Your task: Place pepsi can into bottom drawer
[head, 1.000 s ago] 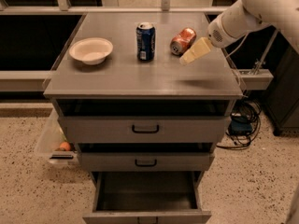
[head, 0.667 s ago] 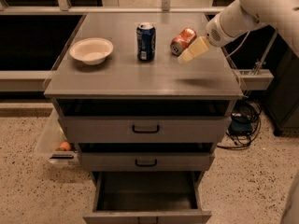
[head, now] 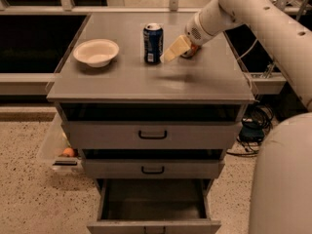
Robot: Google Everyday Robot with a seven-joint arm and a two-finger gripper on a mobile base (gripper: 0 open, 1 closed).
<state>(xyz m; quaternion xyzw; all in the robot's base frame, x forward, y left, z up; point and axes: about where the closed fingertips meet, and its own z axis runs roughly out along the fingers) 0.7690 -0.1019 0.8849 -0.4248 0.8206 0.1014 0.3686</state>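
Note:
The pepsi can (head: 153, 44), dark blue with a silver top, stands upright at the back middle of the grey cabinet top (head: 146, 84). My gripper (head: 173, 51), cream-coloured, hovers just to the right of the can, close to it, with the white arm reaching in from the upper right. The bottom drawer (head: 153, 222) is pulled open at the foot of the cabinet and its dark interior shows nothing inside.
A white bowl (head: 96, 51) sits on the cabinet top left of the can. An orange can (head: 194, 49) is mostly hidden behind the gripper. The two upper drawers (head: 152, 135) are shut. A clear bin (head: 57, 150) stands on the floor at left, cables (head: 253, 126) at right.
My gripper has moved left across the cabinet top towards the pepsi can and now covers most of the orange can. The can, bowl and drawers have not moved.

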